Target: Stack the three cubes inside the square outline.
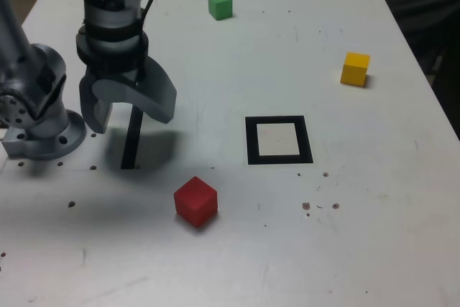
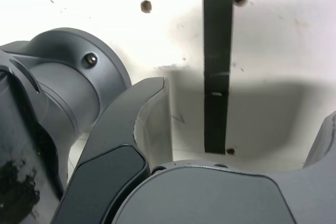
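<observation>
The square outline (image 1: 279, 140) lies flat near the middle of the table (image 1: 345, 235), and its white centre is bare; no cube stands in it, so by judgement the stacking is not yet begun. The three cubes are scattered well apart from each other and from the outline: the red cube (image 1: 195, 201) sits toward the near edge, to the exterior view's left of the outline; the yellow cube (image 1: 355, 68) sits farther back on the exterior view's right; the green cube (image 1: 220, 5) is at the far side. Each one rests alone with free space around it, which probably makes it easy to grasp from above.

The gripper (image 1: 126, 109) hangs above the narrow black strip (image 1: 130, 141), near the arm's base (image 1: 43, 134); its jaws are spread wide and hold nothing; the wrist view shows only the strip (image 2: 217, 66) and bare table between them. It points down and is apart from every cube; the red cube is the nearest, so it is likely the first target.

The table is white and matte, with small screw holes and some dark specks; a person's dark clothing (image 1: 424, 5) shows at the far right corner.
</observation>
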